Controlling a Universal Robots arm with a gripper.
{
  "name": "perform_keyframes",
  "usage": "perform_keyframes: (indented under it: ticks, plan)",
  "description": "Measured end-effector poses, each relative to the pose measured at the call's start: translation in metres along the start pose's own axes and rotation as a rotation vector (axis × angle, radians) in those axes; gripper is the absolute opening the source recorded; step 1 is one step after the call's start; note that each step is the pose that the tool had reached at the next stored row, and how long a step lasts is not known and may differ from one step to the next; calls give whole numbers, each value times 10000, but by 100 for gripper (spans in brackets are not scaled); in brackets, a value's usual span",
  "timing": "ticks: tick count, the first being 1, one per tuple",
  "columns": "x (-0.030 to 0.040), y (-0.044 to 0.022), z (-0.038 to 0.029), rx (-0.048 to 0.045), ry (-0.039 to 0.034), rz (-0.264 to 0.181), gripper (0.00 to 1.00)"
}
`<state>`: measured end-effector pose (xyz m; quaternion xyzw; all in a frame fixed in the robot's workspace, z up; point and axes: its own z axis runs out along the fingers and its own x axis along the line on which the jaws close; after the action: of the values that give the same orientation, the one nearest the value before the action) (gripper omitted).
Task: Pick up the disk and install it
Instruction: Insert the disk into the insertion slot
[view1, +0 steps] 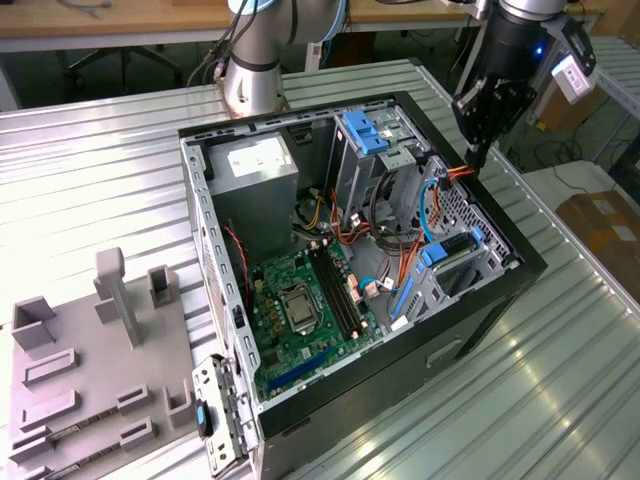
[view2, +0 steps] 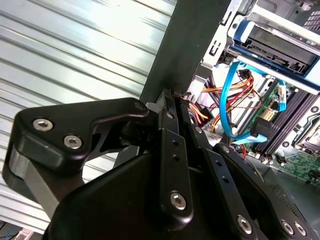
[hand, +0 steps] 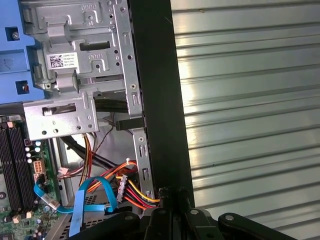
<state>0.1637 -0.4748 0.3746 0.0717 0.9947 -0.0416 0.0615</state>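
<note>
1. The gripper (view1: 478, 158) hangs over the black side wall of the computer case (view1: 515, 245), on the exterior view's right. Its fingers are clenched together with nothing between them.
2. In both wrist views, the fingertips (view2: 172, 97) (hand: 170, 192) lie just beside that wall's top edge.
3. The disk (view1: 452, 250) (view2: 280, 42) sits in the drive cage (view1: 468, 280) inside the case, against the same wall. It is below the gripper and well apart from it.
4. A blue cable (view2: 223, 100) lies between them.

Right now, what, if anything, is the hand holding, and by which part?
Nothing: the hand is shut and empty, by the computer case's black rim.
</note>
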Motion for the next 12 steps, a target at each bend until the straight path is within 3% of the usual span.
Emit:
perform_keyframes:
  ticks: [12]
  plan:
    - [-5, -23, -7, 1, 0, 0, 16]
